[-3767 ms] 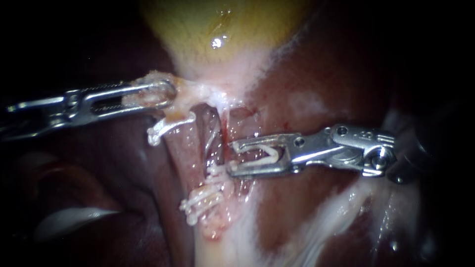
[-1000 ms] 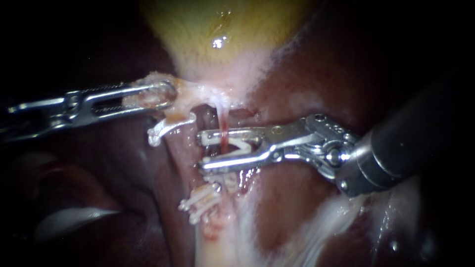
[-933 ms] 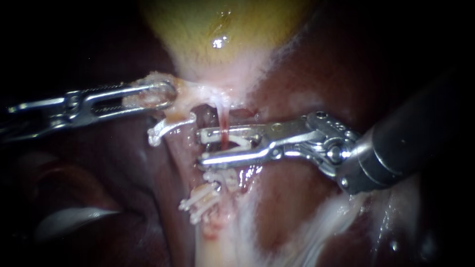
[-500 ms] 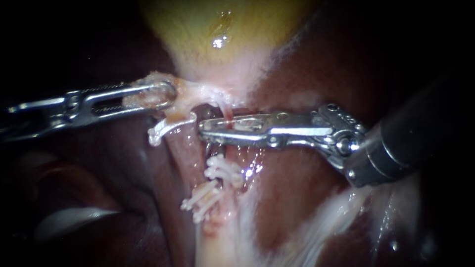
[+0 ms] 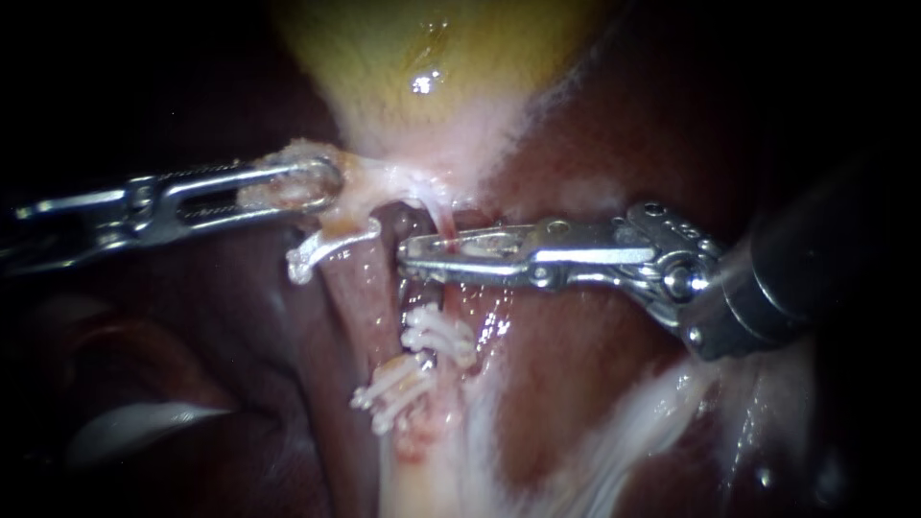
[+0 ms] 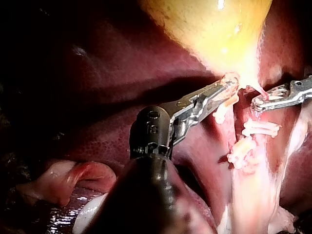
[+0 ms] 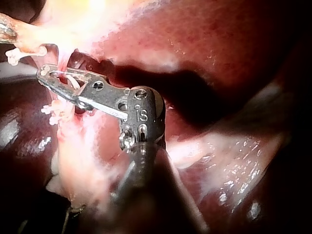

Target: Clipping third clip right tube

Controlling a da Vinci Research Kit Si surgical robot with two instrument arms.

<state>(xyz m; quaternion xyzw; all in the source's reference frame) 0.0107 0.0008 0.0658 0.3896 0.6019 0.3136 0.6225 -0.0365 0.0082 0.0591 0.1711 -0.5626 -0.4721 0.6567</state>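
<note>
Liver (image 5: 595,403), gallbladder (image 5: 432,58): unchanged. Left instrument (image 5: 321,182) end effector stays clamped on pale tissue (image 5: 357,187) at the gallbladder's 7 o'clock. Right instrument (image 5: 408,259) end effector (gaping a second ago) has closed on the right tube (image 5: 443,221), clip (image 7: 72,80) inside. Lower clips (image 5: 436,334) sit at its 6 o'clock.

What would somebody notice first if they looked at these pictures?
First, the shiny right instrument in the middle, its jaws squeezed on the thin right tube just below the yellow gallbladder. Next come the small white clips on that tube under the jaws. The left instrument grips pale tissue at the gallbladder's neck.
</note>
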